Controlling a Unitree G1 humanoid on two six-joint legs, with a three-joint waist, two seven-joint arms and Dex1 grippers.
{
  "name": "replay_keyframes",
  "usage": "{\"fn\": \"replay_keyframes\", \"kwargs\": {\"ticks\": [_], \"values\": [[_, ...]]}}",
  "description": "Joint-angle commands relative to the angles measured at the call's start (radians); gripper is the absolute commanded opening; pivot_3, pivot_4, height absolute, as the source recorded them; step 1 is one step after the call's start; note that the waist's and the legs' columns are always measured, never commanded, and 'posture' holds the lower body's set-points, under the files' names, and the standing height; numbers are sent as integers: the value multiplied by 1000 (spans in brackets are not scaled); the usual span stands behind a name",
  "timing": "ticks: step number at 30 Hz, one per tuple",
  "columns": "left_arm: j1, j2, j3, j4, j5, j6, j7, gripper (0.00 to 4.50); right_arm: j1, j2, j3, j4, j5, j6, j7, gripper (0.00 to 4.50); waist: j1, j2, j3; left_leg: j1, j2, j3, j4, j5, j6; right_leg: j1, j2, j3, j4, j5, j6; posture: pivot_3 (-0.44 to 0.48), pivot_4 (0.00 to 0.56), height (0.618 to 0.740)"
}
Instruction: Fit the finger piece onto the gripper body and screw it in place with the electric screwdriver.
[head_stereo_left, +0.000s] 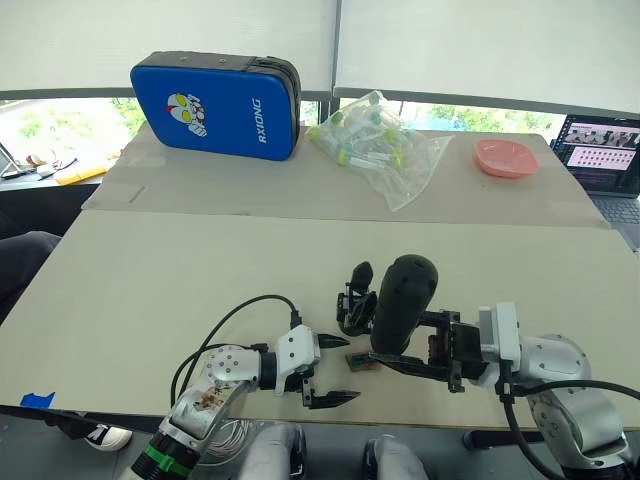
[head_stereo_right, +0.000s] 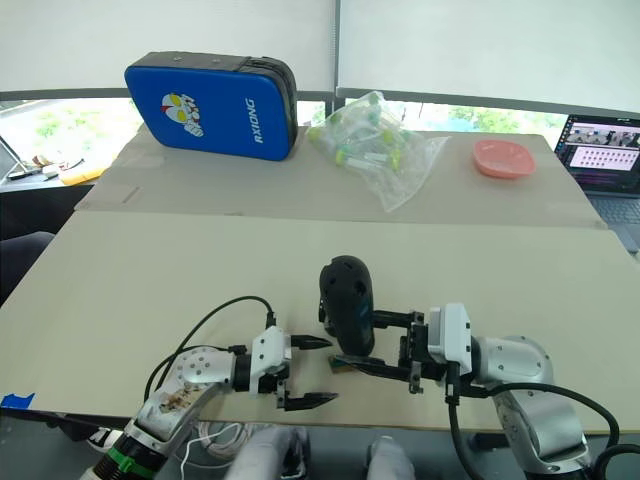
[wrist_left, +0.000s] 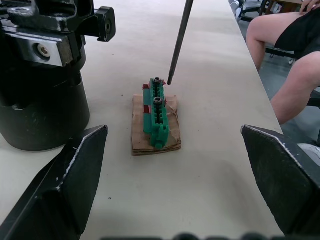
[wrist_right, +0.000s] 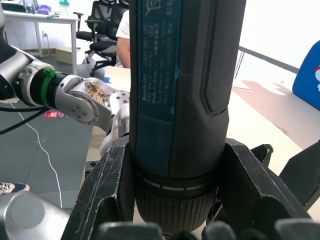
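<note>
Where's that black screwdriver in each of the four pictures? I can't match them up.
Left eye view: the screwdriver stands upright, lower middle, just right of the gripper body.
Right eye view: lower middle again.
Left wrist view: its thin metal bit, tip beside the green block.
Right wrist view: its thick black barrel, close up.
Shared landmark: the green block, at the screwdriver's foot.

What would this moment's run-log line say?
right gripper: holds electric screwdriver | bit: at green screw block | left gripper: open, empty | gripper body: beside block
</note>
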Motion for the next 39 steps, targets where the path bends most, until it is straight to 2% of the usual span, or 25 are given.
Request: {"fn": "replay_keyframes", "kwargs": {"ticks": [1, 9, 39], "values": [[12, -6, -38, 22, 5, 25, -7, 4500, -4, -4, -24, -38, 56, -3, 0, 1907, 0, 0, 0, 0, 0, 0, 0, 0, 0, 0, 0, 0, 0, 0, 0, 0, 150, 740], [11, -8, -35, 21, 6, 29, -6, 4500, -21, 0, -51, -37, 81, -19, -16, 1907, 1, 0, 0, 0, 0, 0, 0, 0, 0, 0, 0, 0, 0, 0, 0, 0, 150, 740], [17, -7, -33, 10, 5, 39, -1, 4500, -34, 28, -21, -10, 28, -32, -30, 1907, 1, 0, 0, 0, 0, 0, 0, 0, 0, 0, 0, 0, 0, 0, 0, 0, 150, 740]]}}
